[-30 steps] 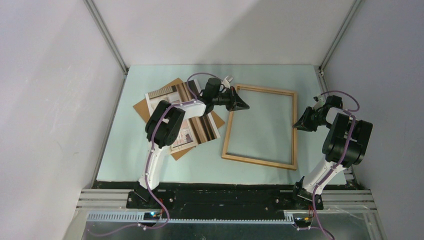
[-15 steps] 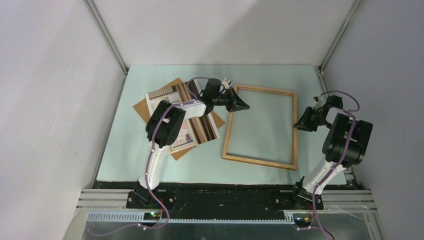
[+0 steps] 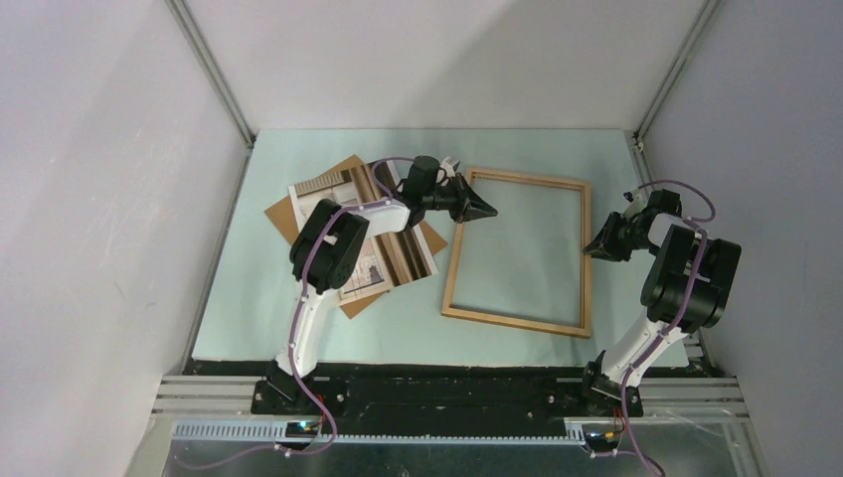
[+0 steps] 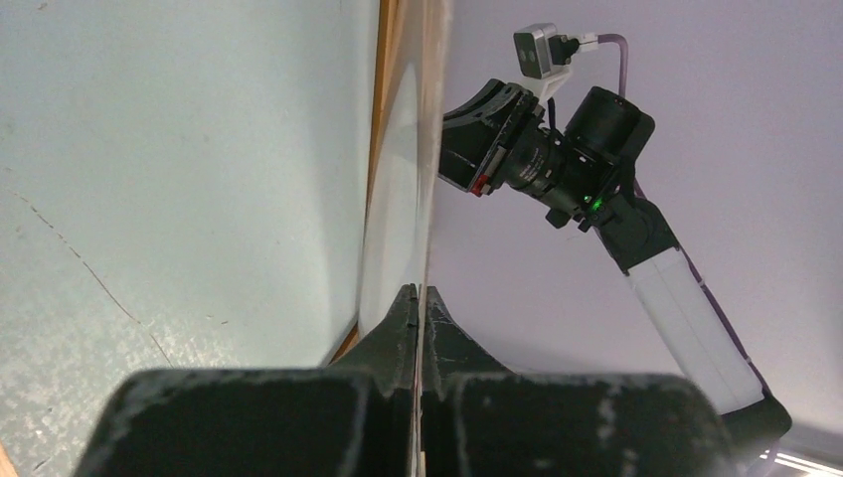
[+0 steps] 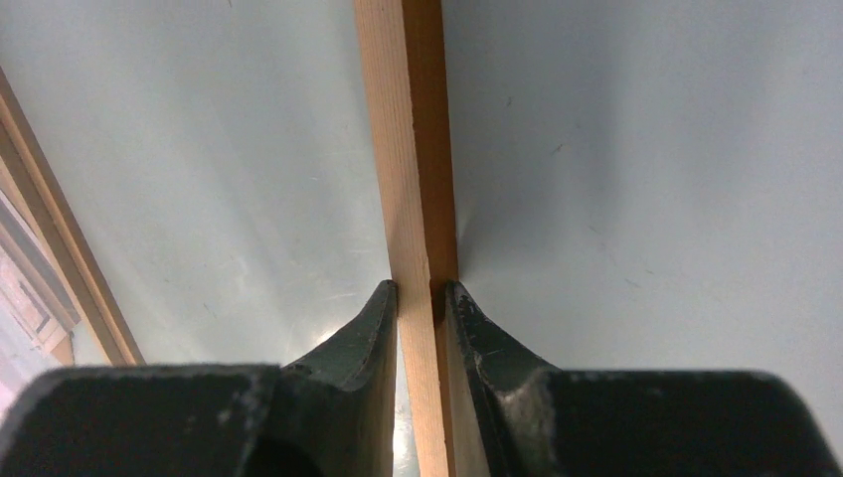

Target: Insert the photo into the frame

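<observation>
The frame (image 3: 512,322) is a thin light-wood rectangle lying flat on the pale green table, right of centre. My right gripper (image 3: 590,248) is shut on its right rail; in the right wrist view the wooden rail (image 5: 403,119) runs between the two fingers of that gripper (image 5: 421,286). My left gripper (image 3: 487,211) is at the frame's upper left corner. Its jaws (image 4: 420,290) are shut on the edge of a thin clear sheet (image 4: 398,179) held up well above the table. The photo (image 3: 326,187) lies face up at the left, partly under the left arm.
A plain brown backing board (image 3: 281,213) lies under the photo, turned at an angle. Grey walls with metal corner posts (image 3: 214,75) close in the table on three sides. The right arm (image 4: 557,169) shows across the frame in the left wrist view.
The right gripper has stayed in place on the frame's right rail and the left wrist has turned a little. Both grips are unchanged.
</observation>
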Tool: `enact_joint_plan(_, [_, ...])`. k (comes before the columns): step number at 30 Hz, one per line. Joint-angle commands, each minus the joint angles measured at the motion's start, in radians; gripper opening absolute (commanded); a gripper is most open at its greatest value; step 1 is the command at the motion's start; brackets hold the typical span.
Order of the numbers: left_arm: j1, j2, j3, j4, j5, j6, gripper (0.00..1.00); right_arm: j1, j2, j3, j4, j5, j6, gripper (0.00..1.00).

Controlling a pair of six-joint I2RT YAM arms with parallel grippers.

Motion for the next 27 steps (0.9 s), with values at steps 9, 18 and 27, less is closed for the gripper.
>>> enact_joint_plan(9, [-0.017,-0.014,-0.020,0.035,0.047,-0.069,0.00,-0.003,0.014,0.022,-0.014,0.008,-0.002,0.00])
enact_joint_plan(18, [-0.021,-0.005,-0.019,0.035,0.059,-0.103,0.00,-0.003,0.016,0.022,-0.012,0.009,-0.004,0.00])
enact_joint_plan(27, [-0.029,-0.009,-0.025,0.040,0.076,-0.138,0.00,-0.002,0.016,0.022,-0.013,0.010,-0.004,0.00])
